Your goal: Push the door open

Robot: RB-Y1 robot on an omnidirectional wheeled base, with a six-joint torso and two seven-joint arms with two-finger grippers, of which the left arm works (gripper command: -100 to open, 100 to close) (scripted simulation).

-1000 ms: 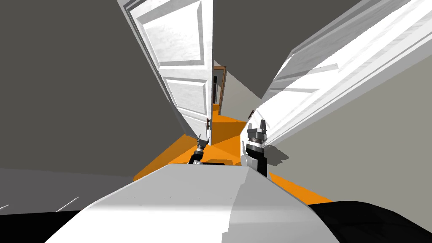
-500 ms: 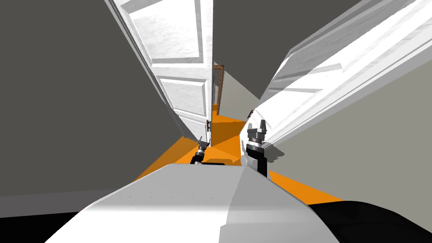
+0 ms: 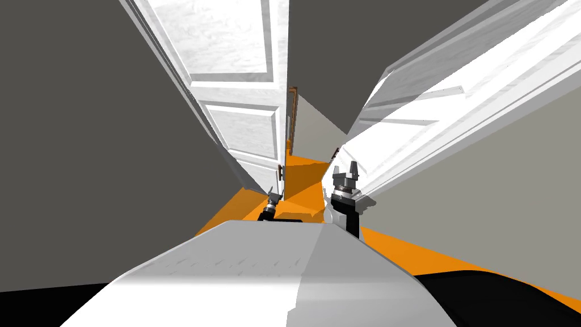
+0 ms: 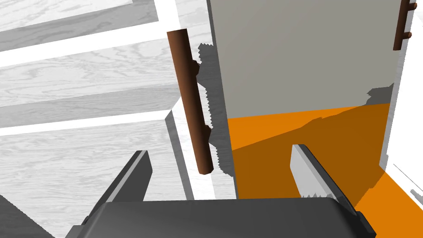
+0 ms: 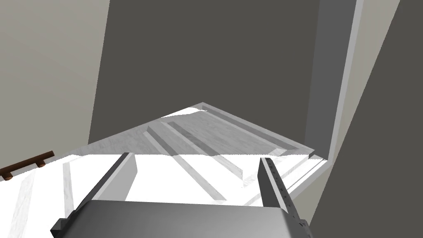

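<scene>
Two white panelled door leaves stand ajar with a narrow gap between them. The left leaf carries a brown bar handle at its free edge. My left gripper is open just short of that handle, which lies ahead between its fingers, nearer one of them; in the head view the left gripper sits below the leaf's edge. My right gripper is open at the lower edge of the right leaf. That leaf's panelled face lies close ahead of the right gripper.
An orange floor runs through the gap to a far brown-framed doorway. Dark grey lies left of the left leaf, a light grey-beige wall right of the right leaf. The right leaf has its own brown handle, also seen past the left hand.
My view has shifted: the left leaf now looks larger and spreads further left, and the far doorway shows narrower. Both grippers keep about the same places and stay open.
</scene>
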